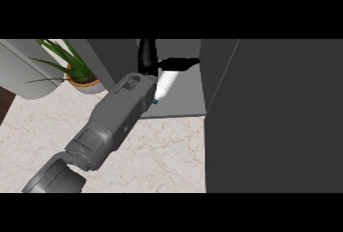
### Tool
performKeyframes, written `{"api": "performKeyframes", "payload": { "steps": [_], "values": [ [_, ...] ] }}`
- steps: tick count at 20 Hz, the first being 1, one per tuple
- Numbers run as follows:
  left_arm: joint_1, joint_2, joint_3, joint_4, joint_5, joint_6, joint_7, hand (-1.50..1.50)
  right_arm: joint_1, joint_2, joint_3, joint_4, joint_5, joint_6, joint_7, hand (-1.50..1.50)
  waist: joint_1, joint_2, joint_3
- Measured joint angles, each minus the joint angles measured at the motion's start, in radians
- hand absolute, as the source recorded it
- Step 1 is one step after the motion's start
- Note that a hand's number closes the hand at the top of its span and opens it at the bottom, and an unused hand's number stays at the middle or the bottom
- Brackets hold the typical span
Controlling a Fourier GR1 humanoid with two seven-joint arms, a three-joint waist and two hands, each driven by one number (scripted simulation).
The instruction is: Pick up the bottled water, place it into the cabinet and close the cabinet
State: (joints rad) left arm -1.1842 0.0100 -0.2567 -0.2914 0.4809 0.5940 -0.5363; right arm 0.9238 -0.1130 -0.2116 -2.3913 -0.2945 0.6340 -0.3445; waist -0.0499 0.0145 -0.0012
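The left arm comes in from the lower left edge of the head view and stretches up over the counter toward the cabinet. At its end the left hand is black and reaches into the open cabinet. Its thumb sticks out to the right across the upper part of the bottle, and the hand is spread and not closed on the bottle. The bottle is white and clear, and it has a small blue cap at its lower end, near the wrist. It is tilted, with the cap end pointing down and to the left. It is inside the opening of the cabinet, above the grey shelf. I cannot tell if the bottle touches the shelf or is just over it. The dark cabinet door fills the right side of the view and stands open, with its edge just beside the shelf. To the left of the arm, a plant with long green leaves stands in a brown pot at the back of the counter, next to a pale curved wall. The counter has a light marble pattern with thin brown lines. The right hand does not show anywhere in the view.
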Motion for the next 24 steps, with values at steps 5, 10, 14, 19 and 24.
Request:
{"api": "performKeyframes", "payload": {
  "steps": [5, 10, 14, 19, 24],
  "values": [
    [0.003, -0.007, 0.034, -0.053, 0.036, -0.086, -0.049, -1.5, -0.011, -0.011, -0.017, 0.003, -0.006, -0.001, 0.004, -1.5, 0.009, -0.005, 0.0],
    [0.058, -0.009, 0.005, -0.149, 0.082, -0.152, -0.051, -1.5, -0.021, 0.001, 0.008, 0.0, -0.009, -0.011, 0.024, -1.5, 0.018, -0.011, 0.0],
    [0.117, -0.01, -0.046, -0.262, 0.099, -0.159, -0.008, -1.5, -0.031, 0.006, 0.031, -0.004, -0.009, -0.023, 0.05, -1.5, 0.035, -0.017, 0.0],
    [0.237, -0.01, -0.132, -0.442, 0.121, -0.132, 0.036, -1.5, -0.029, 0.009, 0.037, -0.004, -0.011, -0.024, 0.059, -1.5, 0.045, -0.021, 0.0],
    [0.396, -0.003, -0.212, -0.65, 0.101, -0.106, 0.07, -1.5, -0.038, 0.012, 0.066, -0.009, -0.01, -0.043, 0.083, -1.5, 0.062, -0.024, 0.0]
  ]
}}
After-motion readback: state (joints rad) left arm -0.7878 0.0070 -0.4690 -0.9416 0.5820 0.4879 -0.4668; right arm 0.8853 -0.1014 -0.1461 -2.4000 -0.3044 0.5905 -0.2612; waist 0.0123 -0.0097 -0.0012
